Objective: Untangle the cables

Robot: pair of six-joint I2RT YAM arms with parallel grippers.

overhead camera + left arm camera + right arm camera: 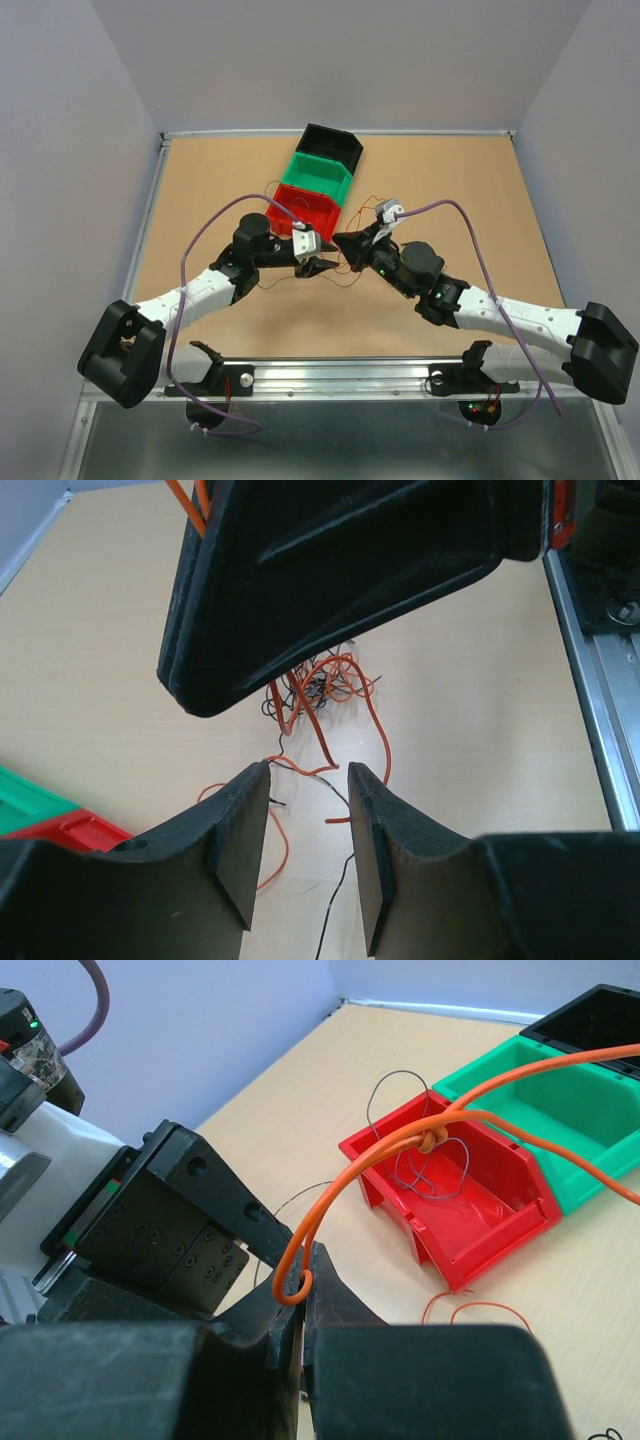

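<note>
The cables are a small knot of thin orange and dark wires lying on the table just ahead of my left gripper. Its jaws stand apart, with a dark strand and an orange strand running loose between them. My right gripper is shut on a loop of an orange cable, which rises to a knot and runs off right. In the top view both grippers, left and right, meet tip to tip over the cables. The right gripper's finger hangs over the tangle.
A red bin, a green bin and a black bin stand in a row just behind the grippers. A thin grey wire lies curled in the red bin. A metal rail runs along the table's near edge.
</note>
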